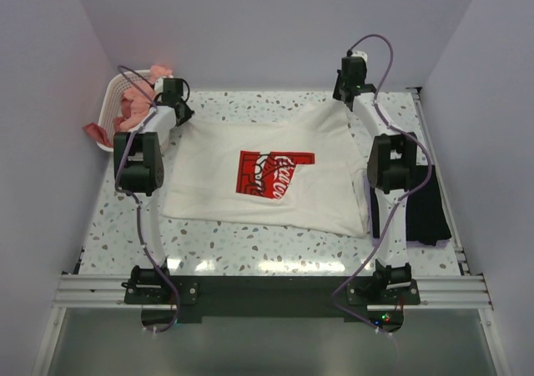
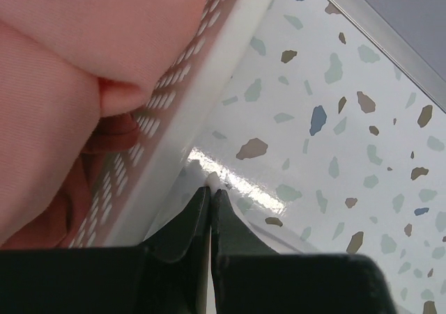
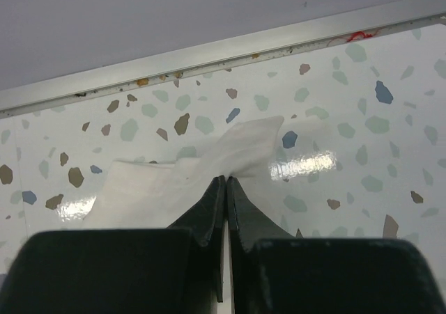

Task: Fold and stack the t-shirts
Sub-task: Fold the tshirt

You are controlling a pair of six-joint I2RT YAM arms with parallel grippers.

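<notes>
Mounted nearest the viewpoint, the left arm base and the right arm base are seen at the near edge of the speckled table. Beyond them, the cream-white t-shirt is spread flat on the table, with its red square logo print turned upward. At the far left corner of the cream-white t-shirt, the left hand is pressed closed; in the wrist view a sliver of white cloth is seen nipped between its fingertips. At the far right corner of the shirt, the right hand is closed tight on a gathered fold of the same cloth, shown pinched in its wrist view. The black t-shirt is laid just right of the cream-white t-shirt, partly covered by the right arm. The salmon-pink t-shirts are heaped in the white perforated basket, placed just left of the shirt's far left corner, beside the left hand.
</notes>
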